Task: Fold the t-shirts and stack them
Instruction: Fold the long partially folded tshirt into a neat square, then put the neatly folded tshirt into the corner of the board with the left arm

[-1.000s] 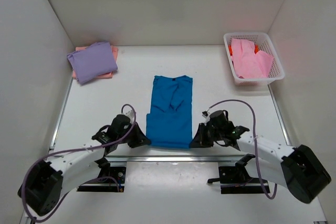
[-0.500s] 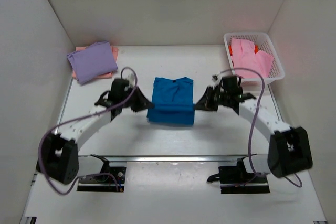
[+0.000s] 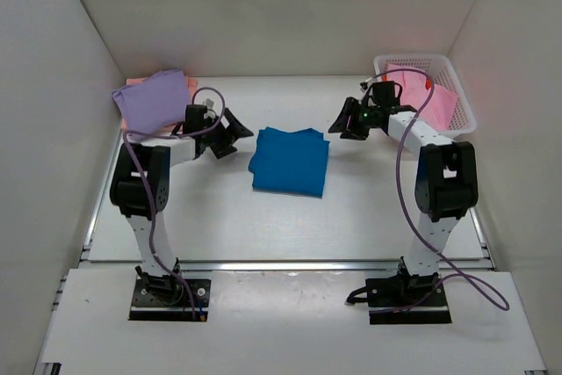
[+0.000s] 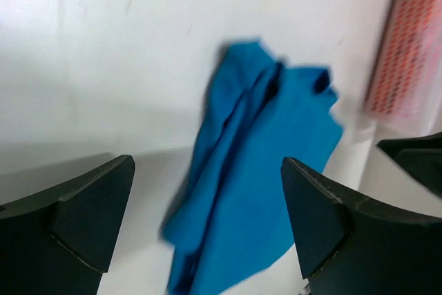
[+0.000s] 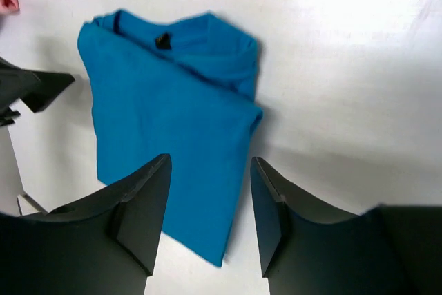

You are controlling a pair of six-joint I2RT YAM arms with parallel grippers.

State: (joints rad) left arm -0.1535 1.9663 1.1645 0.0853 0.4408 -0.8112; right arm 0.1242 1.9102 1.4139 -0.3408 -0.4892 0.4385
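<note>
Released and empty at the left gripper (image 3: 230, 132): jaws spread wide, nothing between the fingers (image 4: 90, 215). Moving low over the table (image 3: 219, 217), close to but clear of the blue t-shirt (image 3: 290, 161), at about 10 o'clock from it. Likewise released at the right gripper (image 3: 344, 122): jaws apart, nothing held, at about 2 o'clock from the same shirt and not touching it.

Between the two, a little toward 12 o'clock of the table's middle: the blue t-shirt, folded to a compact rectangle, flat on the surface, collar along the far edge. Seen through both wrist cameras past open fingers, blurred in the left one.

Further out, at 10 o'clock in the far corner: a folded lavender t-shirt (image 3: 154, 101) lying on a salmon t-shirt (image 3: 190, 85), only the salmon edges peeking out. At 2 o'clock, against the right wall: a white mesh basket (image 3: 464, 122) holding a crumpled light pink t-shirt (image 3: 423, 101).

Underfoot, a plain white tabletop, matte, with soft shadows under both arms. Along 6 o'clock, a metal rail (image 3: 281, 265). All around, bare white walls (image 3: 263, 15) enclosing three sides.
</note>
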